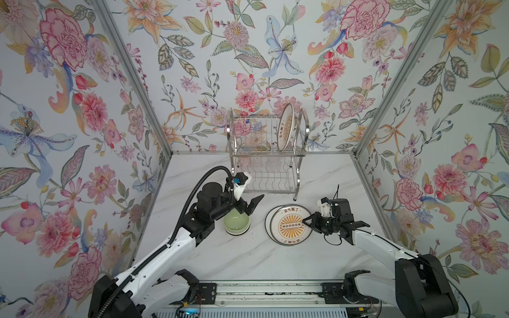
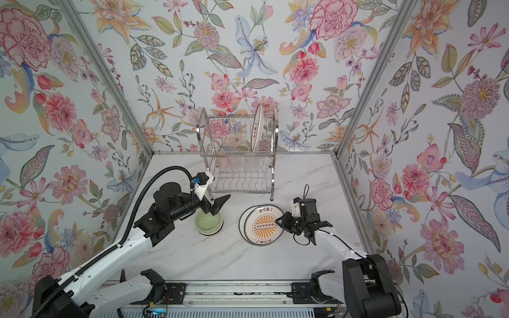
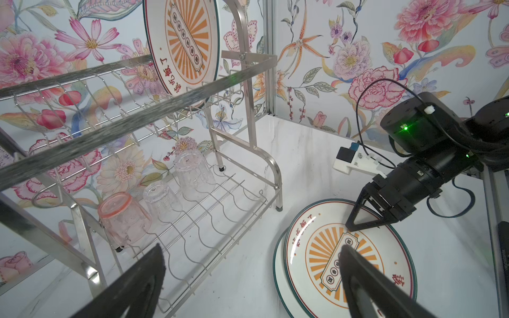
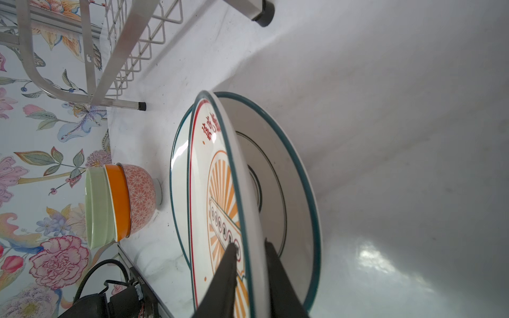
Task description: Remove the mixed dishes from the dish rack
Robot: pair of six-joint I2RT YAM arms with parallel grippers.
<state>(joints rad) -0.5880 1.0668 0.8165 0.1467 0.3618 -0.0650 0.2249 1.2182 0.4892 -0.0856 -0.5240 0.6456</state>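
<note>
Plate [image 1: 286, 234], round glossy ceramic, near shiny wire rack [image 1: 261, 155]

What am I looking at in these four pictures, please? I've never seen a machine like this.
Two robot arms work at a marble table, handling dishes beside a wire dish rack. Two pictures look down from overhead and are nearly identical. The other two come from cameras on the arms' wrists. Each arm ends in a two-fingered pincer, the end effector. The left end effector is wide open and empty, near a stack of bowls with a green bowl innermost. The right end effector has a finger on each side of the rim of a sunburst plate, which lies on a plain plate. Whether it is actually gripped is unclear. In the rack are an upright plate above, and a pink cup and two clear cups below.
</note>
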